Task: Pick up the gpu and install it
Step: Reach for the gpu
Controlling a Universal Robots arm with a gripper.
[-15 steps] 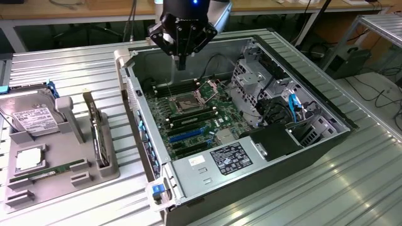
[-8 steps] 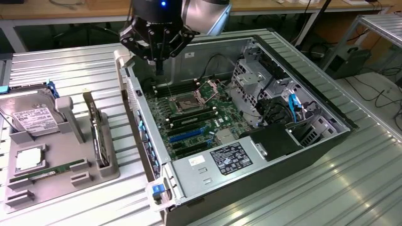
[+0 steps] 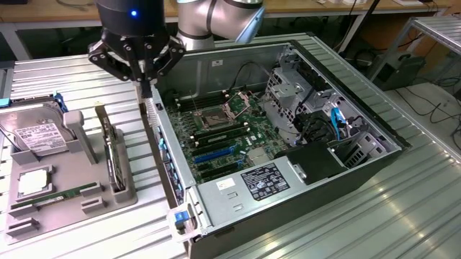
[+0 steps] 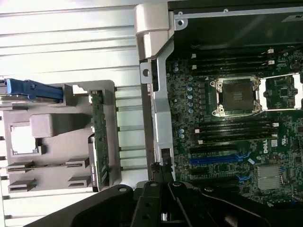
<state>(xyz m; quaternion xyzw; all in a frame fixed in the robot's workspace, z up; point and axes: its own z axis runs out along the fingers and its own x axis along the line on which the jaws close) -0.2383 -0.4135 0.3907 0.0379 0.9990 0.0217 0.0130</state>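
Step in hand, as I judge it: the pick. My gripper (image 3: 144, 81) hangs over the case (image 3: 209, 65) wall on the tray side. Fingers are pinched together with nothing between them.

The gpu (image 3: 109, 151) is not yet lifted. It stands on edge in the tray (image 3: 126, 197) slot nearest the case, well apart from me.

To do the pick well:
- centre over the card's top edge
- set the jaws across its thickness
- grip bare board, not the fan
- pull straight up so it doesn't bind in the slot

Tray, just beside the case, farther from it than the gpu: hard drive (image 3: 36, 135), a pale square part (image 3: 32, 183) and a RAM stick (image 3: 61, 194) standing on edge.

Case: the board has an open socket (image 3: 216, 116), blue slots (image 3: 216, 154) with no card in them, and a PSU (image 3: 266, 181) at the near end.
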